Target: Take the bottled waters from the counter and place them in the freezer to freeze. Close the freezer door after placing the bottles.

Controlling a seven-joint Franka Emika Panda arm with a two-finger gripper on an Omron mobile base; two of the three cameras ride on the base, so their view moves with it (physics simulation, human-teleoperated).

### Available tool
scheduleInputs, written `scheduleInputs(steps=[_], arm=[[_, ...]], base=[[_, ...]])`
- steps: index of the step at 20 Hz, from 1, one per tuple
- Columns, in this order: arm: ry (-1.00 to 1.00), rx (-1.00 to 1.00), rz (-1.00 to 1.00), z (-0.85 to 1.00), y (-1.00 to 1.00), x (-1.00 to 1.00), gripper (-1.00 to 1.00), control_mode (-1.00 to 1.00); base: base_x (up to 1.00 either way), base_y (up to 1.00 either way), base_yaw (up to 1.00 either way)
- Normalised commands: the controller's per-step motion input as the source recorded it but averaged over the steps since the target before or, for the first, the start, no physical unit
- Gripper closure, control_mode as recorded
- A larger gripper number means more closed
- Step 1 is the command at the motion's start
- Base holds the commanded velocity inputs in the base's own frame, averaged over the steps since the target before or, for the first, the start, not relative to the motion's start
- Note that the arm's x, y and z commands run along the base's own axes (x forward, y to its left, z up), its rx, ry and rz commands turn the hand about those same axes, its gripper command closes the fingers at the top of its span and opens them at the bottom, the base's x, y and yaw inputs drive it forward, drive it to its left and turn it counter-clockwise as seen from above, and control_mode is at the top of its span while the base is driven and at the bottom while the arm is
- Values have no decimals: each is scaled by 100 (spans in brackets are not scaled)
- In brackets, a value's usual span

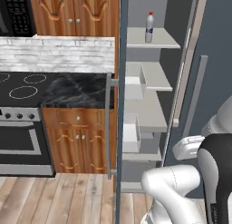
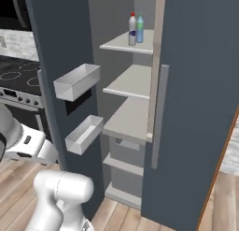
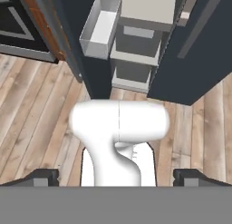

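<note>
Both bottled waters stand upright side by side on the top shelf of the freezer (image 2: 127, 81): the red-capped one (image 2: 132, 29) in front, the green-capped one (image 2: 140, 28) just behind it. From the left, the red-capped bottle (image 1: 149, 27) hides the other. The freezer door (image 2: 52, 61) stands wide open, with white bins on its inner side; in the left base view it is edge-on (image 1: 121, 128). My gripper (image 3: 118, 177) is open and holds nothing. It is raised above my own base and looks down at the wooden floor. The black marble counter (image 1: 77, 89) lies left of the door.
A black stovetop (image 1: 22, 87) and oven (image 1: 20, 141) sit left of the counter. The neighbouring dark door (image 2: 196, 108) on the right is closed, with a long grey handle (image 2: 162, 115). Door bins (image 2: 77, 80) (image 2: 84, 133) jut into the opening. Wooden floor (image 3: 41, 109) spreads below.
</note>
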Motion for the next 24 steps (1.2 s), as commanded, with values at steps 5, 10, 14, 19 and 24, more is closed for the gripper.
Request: scheduleInputs(steps=[5, 10, 14, 19, 24], arm=[[0, 0, 0, 0, 0, 0, -100, 100], [0, 0, 0, 0, 0, 0, -100, 100], [0, 0, 0, 0, 0, 0, -100, 100], [0, 0, 0, 0, 0, 0, -100, 100], [0, 0, 0, 0, 0, 0, -100, 100]], base=[[-49, 47, -21], [-7, 65, -19], [0, 66, -18], [0, 61, -15], [3, 60, -13]])
